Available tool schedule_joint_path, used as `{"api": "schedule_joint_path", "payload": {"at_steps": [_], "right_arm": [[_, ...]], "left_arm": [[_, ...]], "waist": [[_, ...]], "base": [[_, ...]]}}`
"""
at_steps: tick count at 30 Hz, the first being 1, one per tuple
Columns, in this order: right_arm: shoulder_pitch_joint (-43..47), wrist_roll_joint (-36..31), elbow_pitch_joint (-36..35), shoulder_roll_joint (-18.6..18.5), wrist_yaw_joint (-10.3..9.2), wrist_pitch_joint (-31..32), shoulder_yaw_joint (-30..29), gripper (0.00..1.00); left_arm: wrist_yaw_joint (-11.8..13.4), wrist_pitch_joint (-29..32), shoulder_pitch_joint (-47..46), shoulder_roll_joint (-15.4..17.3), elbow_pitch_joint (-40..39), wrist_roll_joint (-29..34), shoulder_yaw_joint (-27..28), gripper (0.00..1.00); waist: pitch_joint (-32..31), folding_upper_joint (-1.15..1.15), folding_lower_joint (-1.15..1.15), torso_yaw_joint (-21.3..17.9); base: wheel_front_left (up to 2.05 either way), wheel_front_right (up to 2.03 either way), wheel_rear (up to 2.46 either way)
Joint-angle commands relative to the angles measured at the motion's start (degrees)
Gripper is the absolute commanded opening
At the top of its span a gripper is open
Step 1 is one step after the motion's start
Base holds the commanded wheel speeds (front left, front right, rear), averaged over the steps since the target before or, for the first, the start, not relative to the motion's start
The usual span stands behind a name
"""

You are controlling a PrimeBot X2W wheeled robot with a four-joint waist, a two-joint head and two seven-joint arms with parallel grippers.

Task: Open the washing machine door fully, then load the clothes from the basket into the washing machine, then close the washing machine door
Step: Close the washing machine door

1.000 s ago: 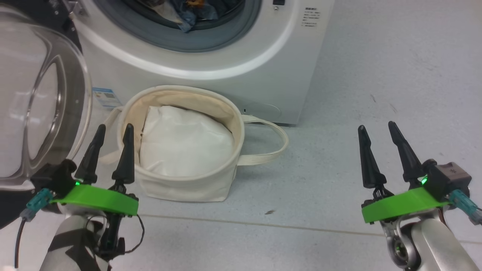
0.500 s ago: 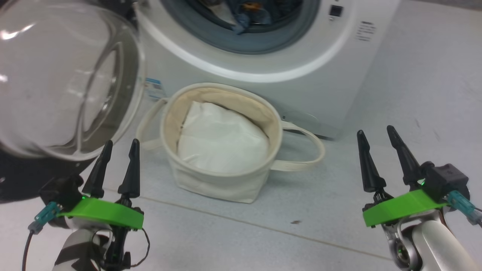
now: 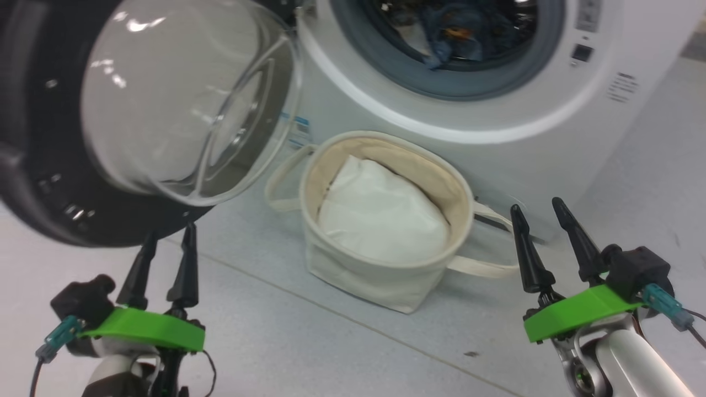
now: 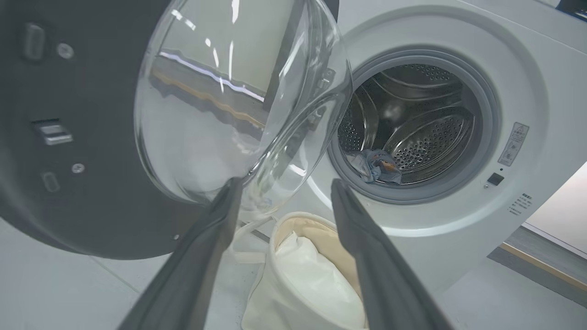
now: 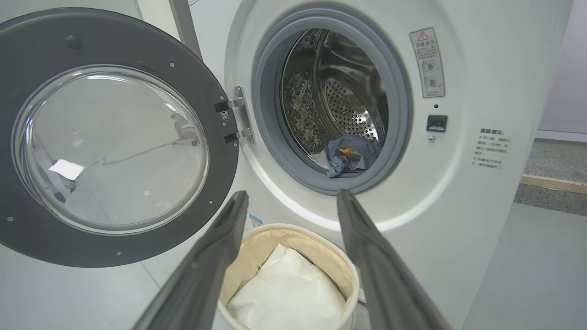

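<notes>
one warning label on washing machine

Above the left tool, the washing machine door has a dark plastic rim with some gloss and a clear, shiny glass bowl. Ahead of it, the washing machine is smooth and white; its drum is bright perforated steel, its gasket matt grey rubber. Between this tool and the right tool, the basket is matt cream canvas and holds smooth white padding. The clothes look like soft cloth.
</notes>
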Motion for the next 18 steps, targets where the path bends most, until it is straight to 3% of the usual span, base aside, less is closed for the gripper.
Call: {"api": "schedule_joint_path", "payload": {"at_steps": [1,9,18], "right_arm": [[-1.06,0.48,-1.56,-0.97,0.32,-0.7,1.02,1.0],[-0.79,0.89,-1.07,-1.41,0.32,-0.7,2.07,1.0],[-2.74,1.86,-0.03,-1.74,0.32,-0.7,4.8,1.0]], "left_arm": [[-0.33,-0.69,-0.98,0.92,-1.37,0.79,2.71,1.0],[-0.33,-0.69,-0.26,0.06,0.41,2.79,4.5,1.0],[-0.33,-0.69,1.71,-0.87,-1.62,3.99,8.53,1.0]], "waist": [[-0.63,0.0,0.0,1.98],[-1.41,0.0,0.0,6.05],[-1.12,0.0,0.0,6.75]], "base": [[0.0,0.0,0.0],[0.0,0.0,0.0],[0.0,0.0,0.0]]}}
